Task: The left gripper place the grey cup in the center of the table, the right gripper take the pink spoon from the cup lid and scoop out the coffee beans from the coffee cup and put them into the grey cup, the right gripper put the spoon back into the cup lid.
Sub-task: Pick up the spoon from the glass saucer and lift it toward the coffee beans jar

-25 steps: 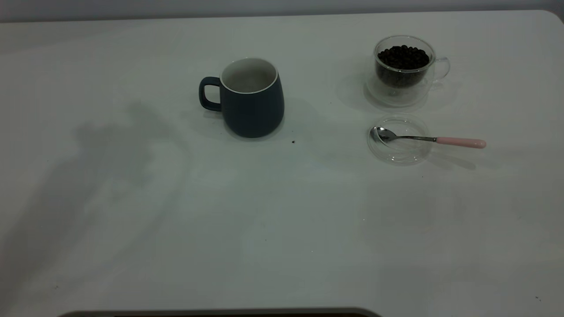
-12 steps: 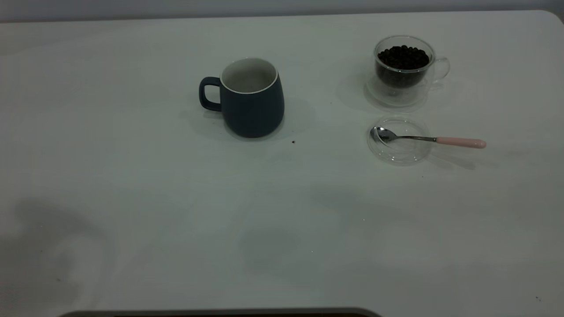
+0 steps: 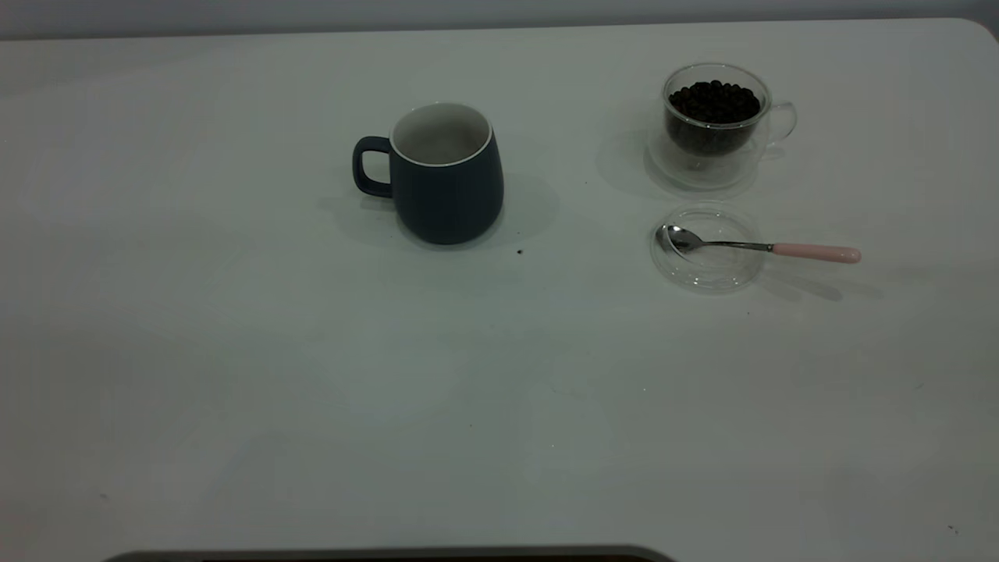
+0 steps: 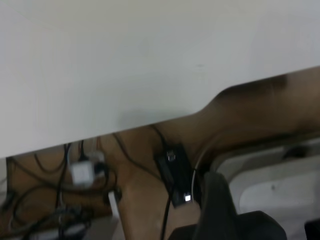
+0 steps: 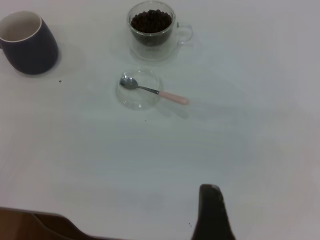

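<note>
1. The mug (image 3: 445,176) stands upright near the middle of the counter (image 3: 234,351), handle pointing left.
2. At far right, the glass cup (image 3: 714,125) holds beans (image 3: 714,101).
3. Just nearer, the spoon (image 3: 761,247) rests across the lid (image 3: 706,248).
4. Whether either claw is open or closed cannot be told.

The white table (image 3: 234,351) carries four things. The grey cup (image 3: 445,176) stands upright near the middle, handle turned away from the coffee cup (image 3: 714,125), which stands well apart and is filled with coffee beans (image 3: 714,100). Just beside the coffee cup lies the cup lid (image 3: 709,248), with the pink spoon (image 3: 761,247) resting in it (bowl inside, handle reaching out over the rim). No gripper is near any of them.
</note>
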### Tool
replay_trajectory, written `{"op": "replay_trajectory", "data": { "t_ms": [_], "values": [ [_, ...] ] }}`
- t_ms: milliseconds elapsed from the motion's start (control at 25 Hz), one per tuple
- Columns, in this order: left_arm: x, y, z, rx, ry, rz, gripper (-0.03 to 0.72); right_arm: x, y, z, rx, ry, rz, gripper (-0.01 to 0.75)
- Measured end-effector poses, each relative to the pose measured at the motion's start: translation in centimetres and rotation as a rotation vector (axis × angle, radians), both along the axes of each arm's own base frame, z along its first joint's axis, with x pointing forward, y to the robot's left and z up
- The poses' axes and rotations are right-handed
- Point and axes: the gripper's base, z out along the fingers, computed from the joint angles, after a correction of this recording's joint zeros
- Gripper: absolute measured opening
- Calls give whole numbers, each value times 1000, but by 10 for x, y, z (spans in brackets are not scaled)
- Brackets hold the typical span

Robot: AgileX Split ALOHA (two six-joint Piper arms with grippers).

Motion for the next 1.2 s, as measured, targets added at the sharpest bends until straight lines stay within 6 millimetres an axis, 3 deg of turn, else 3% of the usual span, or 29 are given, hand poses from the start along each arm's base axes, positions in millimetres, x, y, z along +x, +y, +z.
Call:
{"op": "replay_trajectory", "data": {
  "t_ms": [520,760,1200],
  "values": [
    [-53,15,7,-79,-344,25,569,0,0,0,0,0,0,577],
    [-74,19,6,-88,-487,130,569,0,0,0,1,0,-1,577],
    [-77,19,5,-80,-502,174,569,0,0,0,0,0,0,577]
  ]
}}
